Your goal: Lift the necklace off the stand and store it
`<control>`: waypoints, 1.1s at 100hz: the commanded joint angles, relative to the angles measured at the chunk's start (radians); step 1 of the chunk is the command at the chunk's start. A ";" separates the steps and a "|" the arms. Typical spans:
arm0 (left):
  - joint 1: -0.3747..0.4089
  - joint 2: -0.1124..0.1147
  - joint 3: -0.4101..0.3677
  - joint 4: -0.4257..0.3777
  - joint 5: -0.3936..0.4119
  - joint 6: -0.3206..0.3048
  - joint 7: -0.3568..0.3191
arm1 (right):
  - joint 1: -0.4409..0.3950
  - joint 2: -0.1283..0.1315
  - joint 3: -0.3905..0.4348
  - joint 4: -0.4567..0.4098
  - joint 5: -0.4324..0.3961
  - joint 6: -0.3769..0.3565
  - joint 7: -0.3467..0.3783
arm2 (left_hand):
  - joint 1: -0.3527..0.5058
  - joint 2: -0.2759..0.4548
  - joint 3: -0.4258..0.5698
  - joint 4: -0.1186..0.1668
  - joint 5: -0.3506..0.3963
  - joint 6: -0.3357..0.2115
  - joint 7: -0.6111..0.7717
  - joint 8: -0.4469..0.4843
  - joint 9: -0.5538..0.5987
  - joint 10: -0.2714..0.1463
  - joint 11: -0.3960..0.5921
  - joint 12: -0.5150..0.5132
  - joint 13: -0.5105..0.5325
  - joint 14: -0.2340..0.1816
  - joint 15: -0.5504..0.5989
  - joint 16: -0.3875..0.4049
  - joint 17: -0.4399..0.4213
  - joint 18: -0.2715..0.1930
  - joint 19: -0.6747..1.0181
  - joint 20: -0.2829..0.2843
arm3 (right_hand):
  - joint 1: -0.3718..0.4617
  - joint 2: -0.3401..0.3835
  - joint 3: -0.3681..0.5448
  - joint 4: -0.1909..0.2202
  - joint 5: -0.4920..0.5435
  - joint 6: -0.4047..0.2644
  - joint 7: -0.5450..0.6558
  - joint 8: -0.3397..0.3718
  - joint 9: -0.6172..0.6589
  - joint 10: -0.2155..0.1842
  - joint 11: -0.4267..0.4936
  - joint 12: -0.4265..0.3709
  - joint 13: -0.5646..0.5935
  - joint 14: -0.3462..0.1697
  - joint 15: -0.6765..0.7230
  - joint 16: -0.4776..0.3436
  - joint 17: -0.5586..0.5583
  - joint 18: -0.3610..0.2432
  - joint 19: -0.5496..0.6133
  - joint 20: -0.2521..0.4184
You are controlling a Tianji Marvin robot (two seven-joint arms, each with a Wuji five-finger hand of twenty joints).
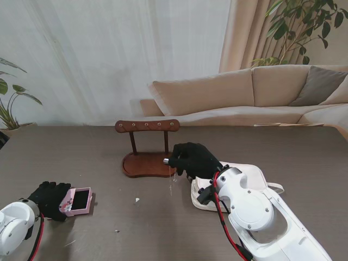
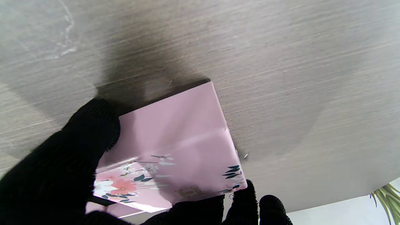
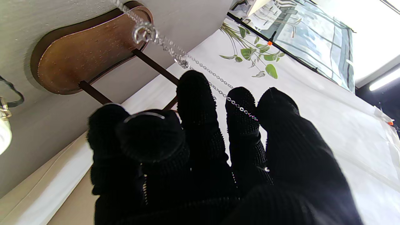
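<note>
A dark wooden necklace stand (image 1: 147,126) with an oval base (image 1: 145,165) stands mid-table; its pegs look bare. My right hand (image 1: 193,159) in a black glove hovers at the stand's right front, part open, with a thin silver necklace (image 1: 173,182) that dangles from it. In the right wrist view the chain (image 3: 234,104) drapes across my fingers (image 3: 195,103), its ring pendant (image 3: 144,32) hanging over the base (image 3: 90,59). My left hand (image 1: 48,198) is closing around a pink floral box (image 1: 79,201), open with a dark inside. The box wall (image 2: 175,147) sits between the gloved fingers (image 2: 65,156).
A white flat object (image 1: 253,175) lies under my right forearm. Small pale scraps (image 1: 137,200) dot the table near me. Beyond the table's far edge are a beige sofa (image 1: 244,92) and plants.
</note>
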 commanded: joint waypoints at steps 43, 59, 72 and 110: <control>-0.018 -0.007 0.104 0.113 -0.072 0.036 0.029 | -0.015 -0.003 0.010 -0.019 0.023 0.014 0.014 | 0.211 -0.033 0.121 -0.066 0.350 -0.293 0.866 0.406 0.330 -0.109 0.176 0.102 0.341 0.003 0.109 0.157 0.045 0.001 0.757 0.096 | -0.001 -0.025 0.022 -0.024 0.017 -0.012 0.002 0.018 0.035 -0.023 -0.012 0.017 0.032 -0.022 0.030 0.010 0.183 -0.003 0.055 -0.026; -0.035 -0.008 0.132 0.145 -0.109 0.052 0.045 | -0.014 -0.006 0.013 -0.017 0.029 0.018 0.008 | 0.402 -0.072 0.044 -0.072 0.501 -0.317 1.143 0.366 0.422 -0.102 0.220 0.139 0.409 0.001 0.189 0.247 0.108 -0.012 0.823 0.106 | 0.000 -0.025 0.022 -0.024 0.017 -0.010 0.002 0.018 0.035 -0.023 -0.012 0.017 0.032 -0.018 0.031 0.011 0.183 -0.003 0.055 -0.025; -0.038 -0.010 0.140 0.152 -0.123 0.048 0.064 | -0.019 -0.005 0.013 -0.021 0.028 0.022 0.008 | 0.440 -0.086 0.064 -0.068 0.555 -0.308 1.241 0.372 0.503 -0.087 0.260 0.169 0.479 -0.006 0.262 0.313 0.172 -0.015 0.871 0.126 | 0.000 -0.025 0.022 -0.024 0.017 -0.011 0.001 0.018 0.035 -0.023 -0.012 0.017 0.033 -0.021 0.031 0.011 0.183 -0.003 0.055 -0.025; -0.035 -0.024 0.142 0.157 -0.209 0.009 0.145 | -0.028 -0.007 0.011 -0.028 0.049 0.036 0.006 | 0.505 -0.215 0.133 -0.062 0.648 -0.241 1.379 0.086 1.011 -0.094 0.203 0.698 0.897 0.056 0.461 0.649 0.467 0.091 1.089 0.186 | 0.001 -0.025 0.021 -0.024 0.016 -0.012 0.002 0.018 0.033 -0.024 -0.011 0.017 0.032 -0.021 0.031 0.011 0.183 -0.003 0.054 -0.024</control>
